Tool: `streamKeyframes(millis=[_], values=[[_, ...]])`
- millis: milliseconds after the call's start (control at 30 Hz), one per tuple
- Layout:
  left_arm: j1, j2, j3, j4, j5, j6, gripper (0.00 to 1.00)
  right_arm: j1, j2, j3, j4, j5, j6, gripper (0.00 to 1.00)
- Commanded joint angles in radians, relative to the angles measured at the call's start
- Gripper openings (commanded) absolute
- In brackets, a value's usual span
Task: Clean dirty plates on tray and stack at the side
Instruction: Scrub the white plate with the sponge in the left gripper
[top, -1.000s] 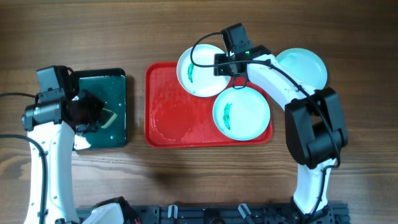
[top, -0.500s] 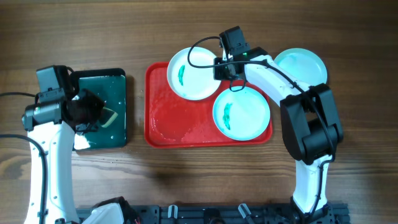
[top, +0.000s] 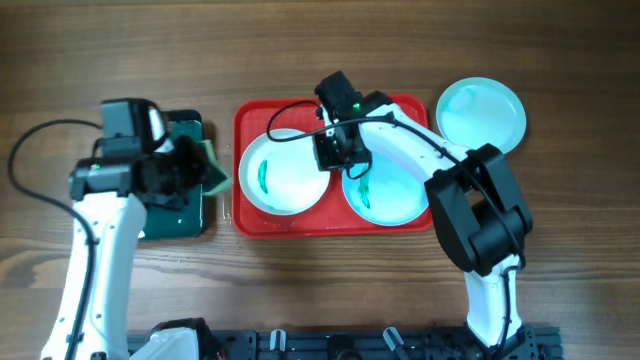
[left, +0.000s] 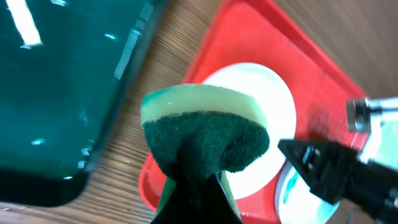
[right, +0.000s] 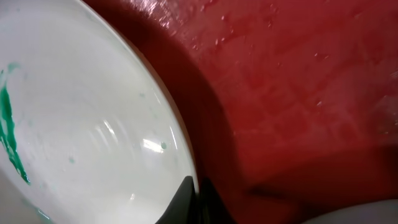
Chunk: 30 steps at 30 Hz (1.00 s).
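Observation:
The white plate (top: 290, 175), green smear on its left half, lies in the left part of the red tray (top: 252, 120). My right gripper (top: 335, 152) is shut on its right rim; the right wrist view shows the fingers (right: 198, 194) pinching the white plate (right: 81, 124) edge over the tray (right: 298, 93). A smeared aqua plate (top: 398, 192) lies in the tray's right part. Another aqua plate (top: 482, 113), with no smear, sits on the table beyond the tray's right corner. My left gripper (top: 195, 168) is shut on a green-and-yellow sponge (left: 205, 130), held just left of the tray.
A dark green-black tray (top: 170, 215), wet and glossy, lies on the wooden table left of the red tray, under my left arm. In the left wrist view the dark tray (left: 56, 93) fills the left side and my right arm's gripper (left: 323, 168) shows at lower right.
My right gripper closed on the white plate's rim and pulled it leftward and nearer within the tray. My left arm carried the sponge right, off the dark tray toward the red tray.

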Motion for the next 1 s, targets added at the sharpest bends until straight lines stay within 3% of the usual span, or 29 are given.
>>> streamKeyframes(millis=[0,100,233,433,600,767,967], values=[[-0.104,0.037,-0.010,0.047,0.016,0.017,0.04,0.048,0.022,-0.002,-0.014,0.000,0.000,0.04],[-0.163,0.113,-0.010,0.078,-0.076,-0.089,0.04,0.060,0.022,-0.002,-0.015,0.011,0.002,0.04],[-0.202,0.262,-0.010,0.139,0.013,-0.094,0.04,0.060,0.022,-0.002,-0.026,0.011,0.000,0.04],[-0.271,0.446,-0.010,0.232,0.017,-0.093,0.04,0.060,0.022,-0.002,-0.025,0.020,0.000,0.04],[-0.272,0.539,-0.010,0.232,-0.178,-0.078,0.04,0.060,0.022,-0.002,-0.026,0.026,0.000,0.04],[-0.272,0.524,-0.010,0.173,-0.490,-0.079,0.04,0.060,0.022,-0.002,-0.026,0.030,0.000,0.04],[-0.272,0.402,-0.009,0.154,-0.492,-0.079,0.04,0.060,0.022,-0.002,-0.018,0.030,0.000,0.04]])
